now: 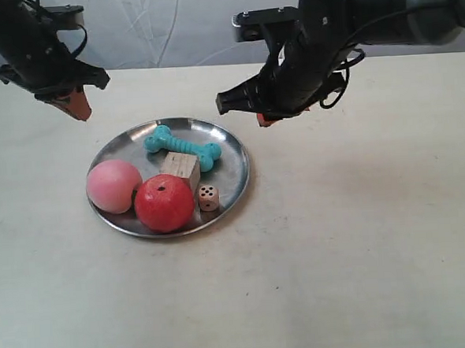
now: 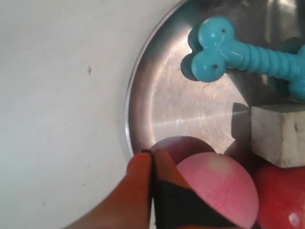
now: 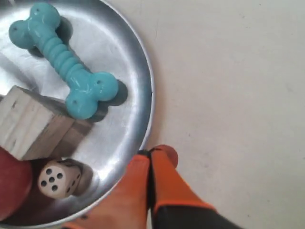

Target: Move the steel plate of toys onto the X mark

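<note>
The steel plate (image 1: 232,166) was seen left of centre; the left gripper (image 2: 151,157) and right gripper (image 3: 150,156) were pressed together, nothing held

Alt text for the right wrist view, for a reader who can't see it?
A steel plate holds a teal bone, wooden cube, die and part of a red apple. The shut orange end effector hovers by its rim.

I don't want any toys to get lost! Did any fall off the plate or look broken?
Nothing stands out. The peach, apple, bone, wooden cube and die all sit inside the steel plate, which lies flat on the table. None looks broken or spilled.
</note>
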You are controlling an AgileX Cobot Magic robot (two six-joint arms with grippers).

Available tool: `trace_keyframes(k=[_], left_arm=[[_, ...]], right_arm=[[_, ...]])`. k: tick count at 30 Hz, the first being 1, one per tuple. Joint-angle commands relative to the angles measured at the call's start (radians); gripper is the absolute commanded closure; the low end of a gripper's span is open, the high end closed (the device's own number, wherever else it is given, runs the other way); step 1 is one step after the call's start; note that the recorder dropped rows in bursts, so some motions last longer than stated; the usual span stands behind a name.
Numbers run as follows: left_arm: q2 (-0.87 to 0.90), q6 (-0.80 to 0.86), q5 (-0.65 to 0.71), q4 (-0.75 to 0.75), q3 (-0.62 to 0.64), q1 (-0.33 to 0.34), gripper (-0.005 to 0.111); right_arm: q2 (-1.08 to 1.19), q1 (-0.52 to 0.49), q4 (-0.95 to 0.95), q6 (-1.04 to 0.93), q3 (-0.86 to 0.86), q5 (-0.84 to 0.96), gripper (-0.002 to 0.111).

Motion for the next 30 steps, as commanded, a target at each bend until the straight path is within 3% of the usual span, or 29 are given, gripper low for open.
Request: trace_keyframes(k=[1, 4, 5, 10, 13, 21, 30], left_arm=[[-0.16, 0.07, -0.097, -0.107, 0.205, 0.017, 0.106], [-0.309, 0.19, -0.243, -0.264, 0.434, 0.017, 0.106], [-0.399, 0.304, -0.298, -0.355, 0.538, 0.017, 0.106], [-0.693, 0.542, -0.468, -0.607, 0.784, 0.017, 0.106], [-0.95, 0.658, -0.654, -0.702, 0.936, 0.017, 0.106], [-1.29, 0.66, -0.827, -0.557, 0.997, 0.02, 0.106], [-1.465, 0.66, -0.834, -0.564, 0.997, 0.02, 0.106]], right_arm=[[-0.116, 0.004, -0.014, 0.0, 0.158, -0.086, 0.108], [-0.228, 0.004, -0.011, 0.0, 0.323, -0.203, 0.108], [-0.301, 0.004, -0.016, 0.0, 0.404, -0.271, 0.108], [-0.492, 0.004, -0.023, -0.006, 0.593, -0.409, 0.108], [-0.633, 0.004, -0.023, -0.016, 0.688, -0.449, 0.108], [-0.777, 0.004, -0.015, -0.016, 0.718, -0.37, 0.108], [-0.792, 0.004, -0.013, -0.016, 0.718, -0.367, 0.108]])
